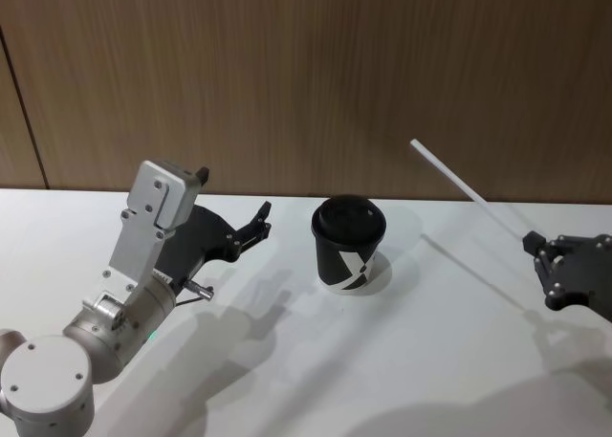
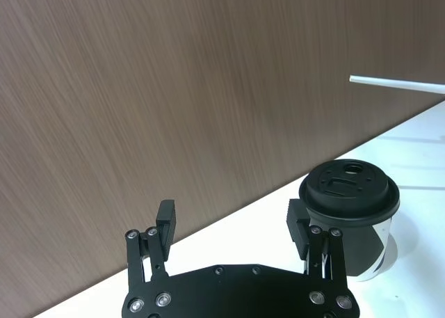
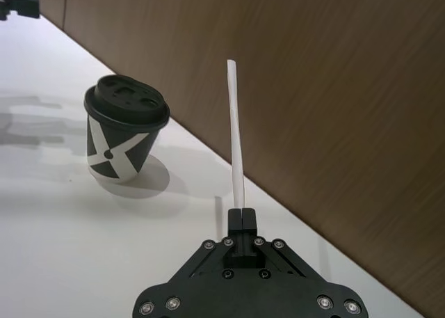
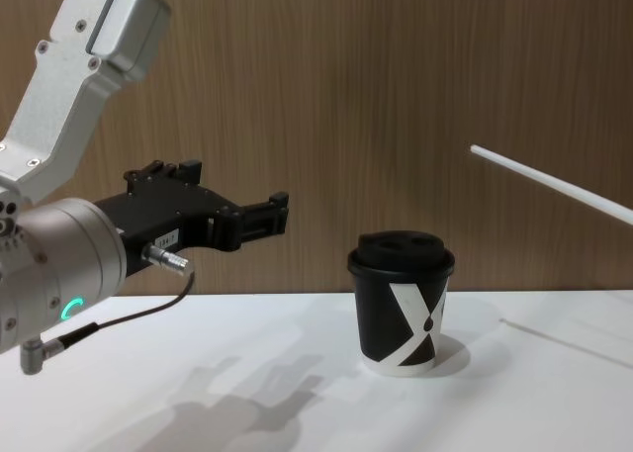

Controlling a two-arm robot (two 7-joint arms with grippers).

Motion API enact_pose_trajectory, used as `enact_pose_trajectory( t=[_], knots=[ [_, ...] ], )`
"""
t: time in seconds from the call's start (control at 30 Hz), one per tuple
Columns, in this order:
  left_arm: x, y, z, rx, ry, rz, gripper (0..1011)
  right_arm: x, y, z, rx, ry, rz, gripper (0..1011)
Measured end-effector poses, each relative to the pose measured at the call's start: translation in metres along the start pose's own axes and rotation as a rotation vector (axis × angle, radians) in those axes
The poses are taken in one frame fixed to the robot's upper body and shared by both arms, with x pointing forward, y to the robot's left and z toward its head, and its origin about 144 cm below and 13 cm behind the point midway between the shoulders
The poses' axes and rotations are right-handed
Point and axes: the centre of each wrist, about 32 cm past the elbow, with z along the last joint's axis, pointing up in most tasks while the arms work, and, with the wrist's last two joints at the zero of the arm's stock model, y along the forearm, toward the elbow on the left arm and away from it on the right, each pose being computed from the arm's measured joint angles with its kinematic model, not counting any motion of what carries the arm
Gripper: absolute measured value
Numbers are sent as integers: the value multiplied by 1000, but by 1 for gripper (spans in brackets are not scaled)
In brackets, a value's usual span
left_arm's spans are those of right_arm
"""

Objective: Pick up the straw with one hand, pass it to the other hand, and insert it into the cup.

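**A:** Closest in is the left gripper (image 4: 278, 215), the one with the bulky silver wrist and green ring light. What are its fingers doing?

**B:** They're spread wide with nothing between them, held above the white table (image 1: 287, 380). The cup (image 4: 401, 304) stands just ahead of its fingertips, a little to one side.

**A:** And the straw (image 3: 236, 137)?

**B:** The right gripper (image 3: 241, 219) has its fingers clamped on the lower end. The straw slants up and away from that gripper toward the cup's side. Its free end is in the air, well apart from the left gripper.

**A:** So which step is this?

**B:** I'd judge the pickup is done and the handover hasn't begun. Next, the free end has to be brought between those open fingers, which close before the right gripper lets go.

**A:** Anything about the materials?

**B:** The straw is thin, smooth white plastic, so it's probably slippery and bendy. The cup is black paper with a white X, and its domed black lid (image 2: 350, 186) has a small hole, which is a narrow target.
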Motion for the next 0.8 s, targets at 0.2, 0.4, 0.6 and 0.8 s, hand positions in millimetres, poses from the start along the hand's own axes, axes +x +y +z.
enact_pose_trajectory(
  t=[0.2, 0.4, 0.6, 0.8],
  knots=[
    [0, 0, 0, 0, 0, 0, 1003, 4, 3, 4, 33, -33, 33, 0],
    [0, 0, 0, 0, 0, 0, 1003, 5, 8, 8, 65, -57, 67, 0],
    [0, 0, 0, 0, 0, 0, 1003, 4, 14, 13, 95, -72, 96, 0],
    [0, 0, 0, 0, 0, 0, 1003, 3, 18, 15, 113, -75, 113, 0]
  ],
)
